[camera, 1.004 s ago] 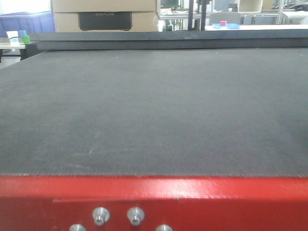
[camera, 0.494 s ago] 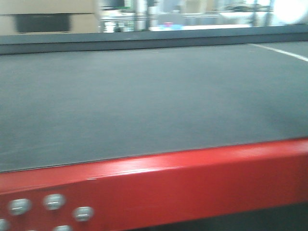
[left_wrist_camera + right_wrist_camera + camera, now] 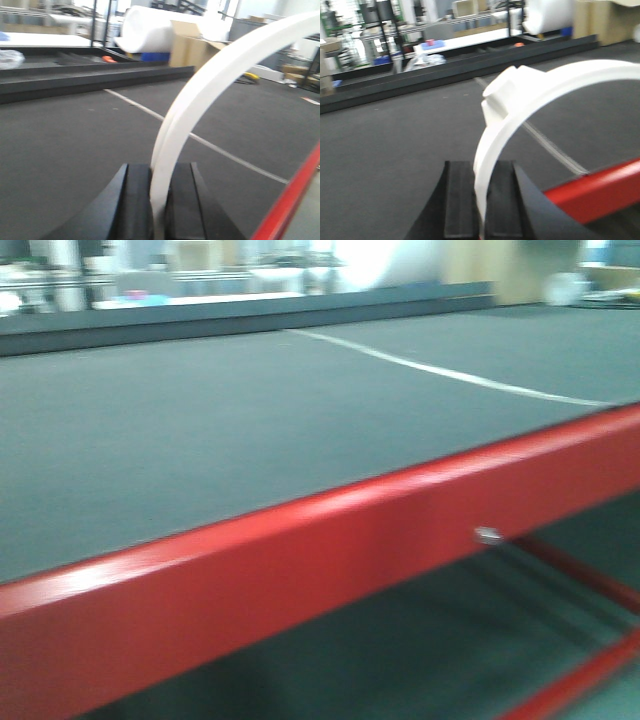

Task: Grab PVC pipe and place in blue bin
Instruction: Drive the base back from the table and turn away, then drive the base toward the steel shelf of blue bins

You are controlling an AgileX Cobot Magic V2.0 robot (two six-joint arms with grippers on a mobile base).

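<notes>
Front view, blurred: we are looking across a dark mat (image 3: 200, 430). A thin white line (image 3: 450, 375) is crossing its right half. A red rail (image 3: 300, 560) is edging the near side, rising toward the right.

Left wrist view: the left gripper (image 3: 159, 200) is pinching a white arc strip (image 3: 210, 75) between its two black pads. The strip is standing up from the jaws and curving off to the upper right, above the mat. A white roll (image 3: 150, 30) and a cardboard box (image 3: 192, 47) are sitting beyond the far edge.

Right wrist view: the right gripper (image 3: 482, 205) is clamping the PVC pipe (image 3: 520, 95) by one end. We are seeing the half-ring arching up and right over the mat, its flat tab jutting out at upper left, clear of the surface.
</notes>
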